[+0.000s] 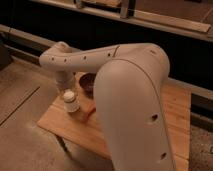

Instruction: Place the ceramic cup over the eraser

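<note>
Now, the hand (64, 86) sits low at the far-left part of the counter (65, 125), at the end of the forearm that drops from the bent elbow. It is tucked behind the arm's own white wrist, and whether it is open or closed I cannot tell.

Look just to the right of it: the ceramic cup (88, 84), dark and round, stands upright near the far edge of the counter, close beside the hand. I cannot say if the two touch. The big white upper arm (135, 100) covers the cup's right side.

So the cup lies to the right of the hand, the wrist toward the near edge from it. Toward the near edge from the cup, right of the wrist, a small reddish thing (90, 111) peeks out by the arm; that may be the eraser, but I cannot be sure.

If so, the coming move looks short: get hold of the cup, then carry it toward the near edge.
</note>
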Robot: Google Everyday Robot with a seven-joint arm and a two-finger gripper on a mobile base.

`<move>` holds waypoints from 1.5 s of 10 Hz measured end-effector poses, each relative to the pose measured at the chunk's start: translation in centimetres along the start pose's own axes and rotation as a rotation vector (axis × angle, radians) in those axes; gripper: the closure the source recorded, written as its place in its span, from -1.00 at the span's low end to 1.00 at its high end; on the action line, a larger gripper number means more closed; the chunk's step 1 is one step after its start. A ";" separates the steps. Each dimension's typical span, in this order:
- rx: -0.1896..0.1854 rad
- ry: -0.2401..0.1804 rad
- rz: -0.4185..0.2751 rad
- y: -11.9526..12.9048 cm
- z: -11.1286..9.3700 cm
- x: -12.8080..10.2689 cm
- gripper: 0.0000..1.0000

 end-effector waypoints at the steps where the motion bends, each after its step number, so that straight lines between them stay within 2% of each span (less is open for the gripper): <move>1: 0.008 0.007 0.002 -0.3 0.2 0.2 1.00; 7: 0.019 0.014 -0.002 -0.1 0.4 0.3 0.95; 8: 0.019 0.015 0.000 0.0 0.4 0.4 0.68; 10: 0.020 0.018 0.002 0.1 0.4 0.4 0.32; 13: 0.017 0.023 0.005 0.2 0.4 0.5 -0.31; 15: 0.016 0.025 0.006 0.2 0.5 0.5 -0.44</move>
